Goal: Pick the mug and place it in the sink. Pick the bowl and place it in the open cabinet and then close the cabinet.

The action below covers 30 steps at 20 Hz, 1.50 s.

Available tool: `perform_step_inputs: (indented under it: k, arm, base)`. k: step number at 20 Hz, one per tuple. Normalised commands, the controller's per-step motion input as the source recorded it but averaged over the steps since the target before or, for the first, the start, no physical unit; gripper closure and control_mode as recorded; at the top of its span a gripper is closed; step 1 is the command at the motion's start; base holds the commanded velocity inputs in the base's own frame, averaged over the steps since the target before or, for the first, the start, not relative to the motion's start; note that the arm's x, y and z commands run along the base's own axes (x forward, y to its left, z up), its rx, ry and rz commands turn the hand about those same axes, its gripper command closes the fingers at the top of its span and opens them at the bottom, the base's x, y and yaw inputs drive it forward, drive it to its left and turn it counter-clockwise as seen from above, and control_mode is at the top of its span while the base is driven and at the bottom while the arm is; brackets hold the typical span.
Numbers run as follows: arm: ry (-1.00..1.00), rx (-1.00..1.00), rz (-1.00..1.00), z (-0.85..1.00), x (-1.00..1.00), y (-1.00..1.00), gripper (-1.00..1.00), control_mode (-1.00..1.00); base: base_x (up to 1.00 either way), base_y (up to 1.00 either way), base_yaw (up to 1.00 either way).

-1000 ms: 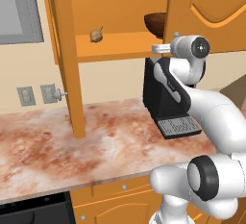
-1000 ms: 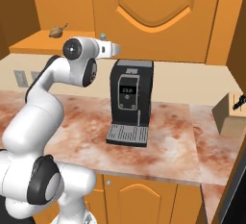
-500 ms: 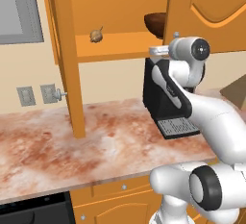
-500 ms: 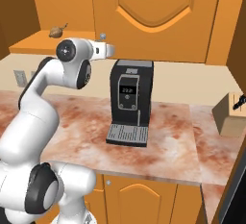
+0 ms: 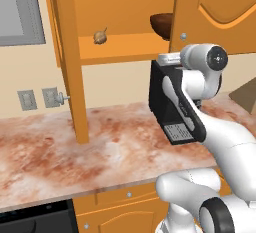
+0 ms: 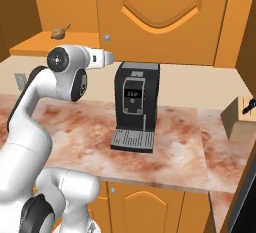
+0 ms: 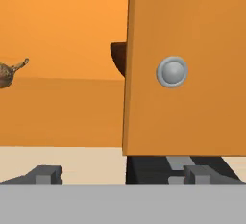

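The dark brown bowl (image 5: 161, 24) sits on the shelf of the orange wall cabinet (image 5: 125, 47), half hidden behind the shut right door (image 5: 215, 7). The cabinet's left door (image 5: 67, 52) stands swung out. My gripper (image 5: 167, 58) hangs open and empty just below and in front of the shelf, under the right door's knob (image 5: 183, 36). In the hand view the bowl (image 7: 117, 59) peeks out beside the door edge, left of the silver knob (image 7: 172, 72), and my gripper (image 7: 122, 175) holds nothing. The mug and the sink are out of view.
A small tan garlic-like bulb (image 5: 100, 36) lies on the shelf's left part. A black coffee machine (image 6: 135, 107) stands on the marbled counter (image 6: 170, 147) below the gripper. A knife block (image 6: 242, 119) is at the counter's right end.
The hand has dropped a little in front of the cabinet and the arm's elbow has shifted. The bowl stays on the shelf and the jaws stay open.
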Motion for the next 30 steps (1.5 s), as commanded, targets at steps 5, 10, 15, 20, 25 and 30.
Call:
perform_step_inputs:
  k: [5,10,15,20,25,30]
  arm:
    - [0.00,0.00,0.00,0.13,-0.35,0.05,-1.00,-1.00]
    - [0.02,0.00,0.00,0.25,-0.30,0.10,-1.00,-1.00]
    - [0.02,0.00,0.00,0.23,-0.33,0.10,-1.00,-1.00]
    - [0.02,0.00,0.00,0.14,-0.41,0.10,-1.00,-1.00]
    - [0.01,0.00,0.00,0.11,-0.48,0.14,-1.00,-1.00]
    - [0.00,-0.01,0.00,0.03,-0.52,0.19,-1.00,-1.00]
  base:
    - [0.00,0.00,0.00]
    - [0.00,0.00,0.00]
    - [0.00,0.00,0.00]
    - [0.00,0.00,0.00]
    - [0.00,0.00,0.00]
    - [0.00,0.00,0.00]
